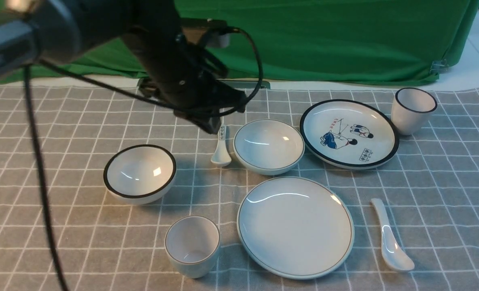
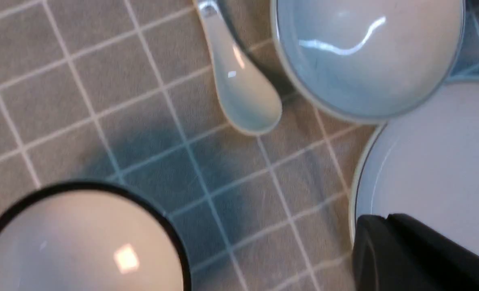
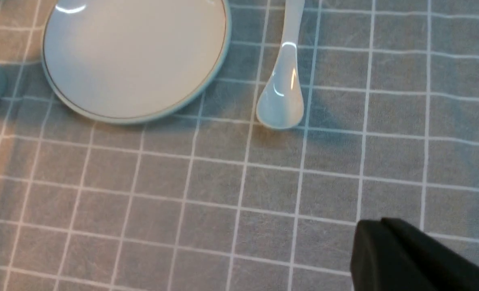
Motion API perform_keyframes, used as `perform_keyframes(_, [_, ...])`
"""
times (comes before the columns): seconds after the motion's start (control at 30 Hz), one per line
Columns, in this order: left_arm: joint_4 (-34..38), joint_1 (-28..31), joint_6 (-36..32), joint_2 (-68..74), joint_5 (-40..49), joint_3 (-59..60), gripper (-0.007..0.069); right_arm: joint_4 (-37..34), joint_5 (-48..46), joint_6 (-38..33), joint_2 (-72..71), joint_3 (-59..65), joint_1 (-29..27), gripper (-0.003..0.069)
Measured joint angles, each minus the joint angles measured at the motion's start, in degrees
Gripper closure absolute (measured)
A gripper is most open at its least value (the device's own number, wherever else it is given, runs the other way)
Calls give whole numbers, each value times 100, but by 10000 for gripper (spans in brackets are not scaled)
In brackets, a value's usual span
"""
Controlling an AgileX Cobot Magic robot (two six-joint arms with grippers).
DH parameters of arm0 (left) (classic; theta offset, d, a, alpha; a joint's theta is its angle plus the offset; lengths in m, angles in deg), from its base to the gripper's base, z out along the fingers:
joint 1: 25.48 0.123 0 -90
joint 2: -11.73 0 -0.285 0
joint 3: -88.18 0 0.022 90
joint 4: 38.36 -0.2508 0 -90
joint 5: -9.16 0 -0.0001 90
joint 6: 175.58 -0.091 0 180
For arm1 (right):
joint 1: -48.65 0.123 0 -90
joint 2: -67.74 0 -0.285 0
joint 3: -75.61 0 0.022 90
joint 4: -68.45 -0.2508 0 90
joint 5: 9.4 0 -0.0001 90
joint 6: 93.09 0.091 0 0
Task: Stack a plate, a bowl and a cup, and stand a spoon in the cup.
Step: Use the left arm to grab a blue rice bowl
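Hovering over the handle end of the small patterned spoon [image 1: 221,151], left hand [image 1: 212,126] is clenched and empty. Bowl [image 1: 268,146] sits just right of that small spoon, upright and empty. Plate [image 1: 295,226] lies in front of the bowl, nearly touching it, nothing on it. Cup [image 1: 192,244] stands upright just left of the plate. Black-rimmed bowl [image 1: 139,173] is further left. Right hand [image 3: 369,238], seen only in its wrist view, is clenched on nothing above the checked worktop [image 1: 61,161]. Spoon [image 1: 391,238] lies flat right of the plate, apart from it. Picture plate [image 1: 348,133] and black-rimmed cup [image 1: 412,110] stand at far right.
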Motion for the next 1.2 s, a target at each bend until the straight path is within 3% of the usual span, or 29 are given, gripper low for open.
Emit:
perform_keyframes(0.13, [-124, 0, 115, 869, -19, -979, 610, 0, -82, 40, 32, 0, 0, 636])
perform_keyframes(0.3, [-128, 0, 226, 1622, -144, -1715, 520, 0, -89, 184, 32, 0, 4, 636])
perform_keyframes(0.4, [-99, 0, 250, 2008, -232, -1941, 383, 0, -84, 195, 32, 0, 4, 636])
perform_keyframes(0.43, [-83, 0, 250, 2026, -242, -1942, 375, 0, -84, 195, 32, 0, 4, 636])
perform_keyframes(0.5, [-44, 0, 306, 2260, -361, -1989, 266, 0, -84, 195, 34, 0, 4, 636])
perform_keyframes(0.63, [-37, 0, 588, 2510, -466, -1989, 193, 0, -84, 195, 34, 0, 4, 637])
perform_keyframes(0.7, [-30, 0, 646, 2587, -511, -1989, 200, 0, -78, 195, 34, 0, 4, 637])
perform_keyframes(0.77, [-23, 0, 667, 2637, -568, -1989, 266, 0, -62, 195, 34, 0, 4, 637])
perform_keyframes(0.83, [-23, 0, 673, 2636, -590, -1989, 386, 0, -31, 195, 34, 0, 4, 637])
perform_keyframes(0.87, [-23, 0, 673, 2636, -590, -1989, 400, 0, -16, 195, 34, 0, 4, 637])
perform_keyframes(0.9, [-23, 0, 639, 2616, -545, -1989, 511, 0, 29, 195, 34, 0, 4, 637])
perform_keyframes(0.93, [-23, 0, 622, 2598, -506, -1989, 555, 0, 53, 195, 34, 0, 4, 637])
perform_keyframes(1.0, [-22, 0, 594, 2462, -383, -1989, 592, 0, 94, 191, 34, 0, 4, 637])
perform_keyframes(1.2, [-95, 11, 462, 1650, 72, -1984, 597, 15, 119, 139, 34, 0, 4, 637])
